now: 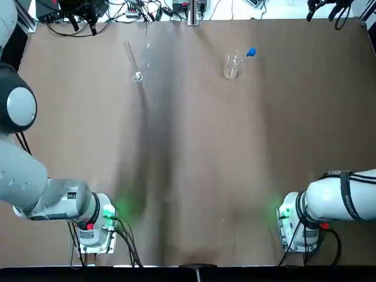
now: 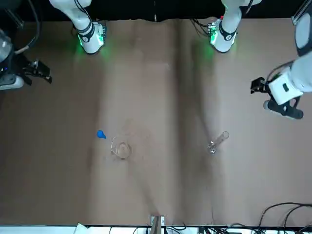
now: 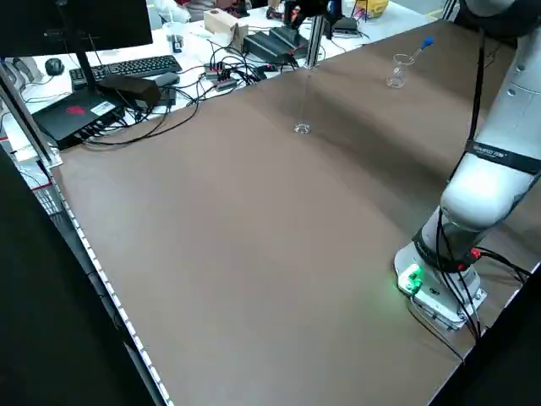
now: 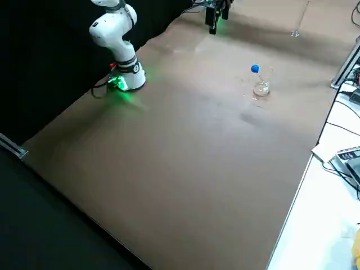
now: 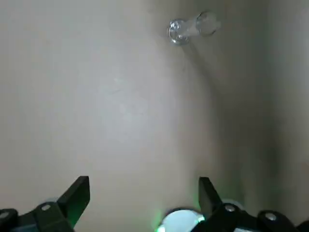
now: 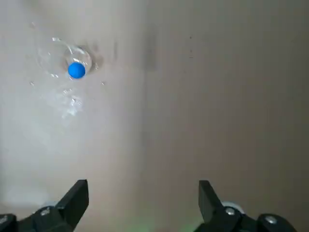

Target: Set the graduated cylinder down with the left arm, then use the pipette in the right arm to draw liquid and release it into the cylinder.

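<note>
The graduated cylinder (image 1: 136, 66) stands upright on its small foot at the far left-centre of the brown table, with nothing holding it; the cylinder (image 2: 217, 141) (image 3: 303, 106) (image 5: 189, 29) is also in the front, left side and left wrist views. The pipette (image 1: 249, 53) leans in a short clear beaker (image 1: 230, 70) at the far right-centre, blue bulb up (image 2: 101, 134) (image 6: 76, 70). My left gripper (image 5: 142, 193) hangs high above the table, open and empty, well short of the cylinder. My right gripper (image 6: 142, 193) is likewise raised, open and empty, away from the beaker (image 6: 60, 57).
Cables and equipment (image 1: 123, 9) line the table's far edge, and a keyboard and boxes (image 3: 127, 72) sit on the white bench beyond. Both arm bases (image 1: 97, 220) (image 1: 296, 220) glow green at the near edge. The brown table (image 1: 194, 164) lies bare between them and the glassware.
</note>
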`<state>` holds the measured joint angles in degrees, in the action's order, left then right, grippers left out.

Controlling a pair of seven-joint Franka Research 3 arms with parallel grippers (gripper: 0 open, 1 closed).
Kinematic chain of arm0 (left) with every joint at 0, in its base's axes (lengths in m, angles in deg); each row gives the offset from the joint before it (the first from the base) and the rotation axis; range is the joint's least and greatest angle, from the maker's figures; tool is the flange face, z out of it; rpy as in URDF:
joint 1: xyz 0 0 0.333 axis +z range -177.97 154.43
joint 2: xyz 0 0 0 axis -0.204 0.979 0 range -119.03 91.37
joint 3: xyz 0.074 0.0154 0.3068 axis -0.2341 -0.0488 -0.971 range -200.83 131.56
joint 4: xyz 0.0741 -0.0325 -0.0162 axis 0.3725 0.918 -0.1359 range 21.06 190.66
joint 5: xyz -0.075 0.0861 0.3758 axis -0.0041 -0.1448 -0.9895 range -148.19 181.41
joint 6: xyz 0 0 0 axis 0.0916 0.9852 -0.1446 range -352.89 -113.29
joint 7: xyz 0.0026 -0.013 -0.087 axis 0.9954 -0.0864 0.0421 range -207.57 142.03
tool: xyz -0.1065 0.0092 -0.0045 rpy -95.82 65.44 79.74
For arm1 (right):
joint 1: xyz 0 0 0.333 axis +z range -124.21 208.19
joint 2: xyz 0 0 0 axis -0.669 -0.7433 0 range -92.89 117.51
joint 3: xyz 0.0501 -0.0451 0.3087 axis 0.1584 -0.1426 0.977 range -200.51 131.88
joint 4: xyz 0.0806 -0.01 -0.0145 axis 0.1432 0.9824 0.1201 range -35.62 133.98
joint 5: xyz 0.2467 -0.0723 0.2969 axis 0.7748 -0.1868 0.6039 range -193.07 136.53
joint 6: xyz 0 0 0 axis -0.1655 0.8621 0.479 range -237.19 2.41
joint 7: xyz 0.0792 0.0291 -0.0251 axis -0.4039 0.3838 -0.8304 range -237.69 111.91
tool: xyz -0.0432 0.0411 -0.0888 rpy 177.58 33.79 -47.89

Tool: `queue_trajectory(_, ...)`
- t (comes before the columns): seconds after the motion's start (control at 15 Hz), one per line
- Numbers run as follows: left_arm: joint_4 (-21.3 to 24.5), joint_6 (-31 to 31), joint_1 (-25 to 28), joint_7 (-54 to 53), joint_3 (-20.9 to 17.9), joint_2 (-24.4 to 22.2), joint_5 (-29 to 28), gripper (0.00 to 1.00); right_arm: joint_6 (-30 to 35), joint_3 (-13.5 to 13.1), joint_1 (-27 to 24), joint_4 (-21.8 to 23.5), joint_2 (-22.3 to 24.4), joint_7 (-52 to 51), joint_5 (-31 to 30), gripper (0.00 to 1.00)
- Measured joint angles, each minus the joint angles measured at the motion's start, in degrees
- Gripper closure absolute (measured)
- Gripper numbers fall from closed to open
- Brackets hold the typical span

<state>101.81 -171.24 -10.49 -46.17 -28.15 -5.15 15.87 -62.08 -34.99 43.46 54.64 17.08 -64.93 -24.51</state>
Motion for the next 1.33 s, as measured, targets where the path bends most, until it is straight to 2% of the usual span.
queue_trajectory(0.13,0.1,-1.8,2.9,-8.7,-0.1,2.3,0.0,0.0,-1.9,-0.1,-2.4,0.4,-1.7,-0.3,4.3,0.0)
queue_trajectory(0.2,0.2,-4.3,4.3,-15.4,-0.1,5.6,0.0,0.0,-4.4,0.3,-1.7,0.4,-4.3,-0.4,7.2,0.0)
queue_trajectory(0.47,0.2,-9.8,7.8,-28.7,0.0,11.8,1.3,0.0,-9.9,1.2,3.2,0.6,-9.8,0.0,11.1,0.0)
queue_trajectory(0.6,0.2,-12.2,11.2,-34.2,0.1,14.3,6.3,0.0,-11.5,1.3,4.6,0.7,-12.4,0.0,14.1,0.01)
queue_trajectory(0.73,0.0,-15.3,15.3,-44.4,0.3,17.2,12.6,0.0,-14.8,1.2,4.8,1.3,-14.0,-0.6,15.9,0.03)
queue_trajectory(0.93,-0.3,-17.4,19.8,-57.7,0.6,21.1,18.8,0.0,-19.2,0.9,4.2,3.8,-15.3,-7.6,18.1,0.05)
queue_trajectory(1.0,-0.3,-17.5,20.8,-61.2,0.7,22.3,21.0,0.0,-20.2,0.8,4.0,4.7,-15.9,-9.5,20.1,0.11)
queue_trajectory(1.07,-0.3,-17.6,21.4,-64.3,0.8,23.5,23.1,0.0,-20.8,0.7,4.0,5.5,-16.6,-10.6,21.4,0.11)
queue_trajectory(1.13,-0.4,-17.6,21.6,-66.7,0.8,24.6,24.5,0.0,-21.5,0.7,4.0,6.1,-17.4,-11.2,22.2,0.16)
queue_trajectory(1.33,-0.4,-17.6,21.4,-76.1,1.0,28.2,30.4,0.0,-24.3,0.7,4.0,6.5,-19.7,-12.2,25.0,0.18)
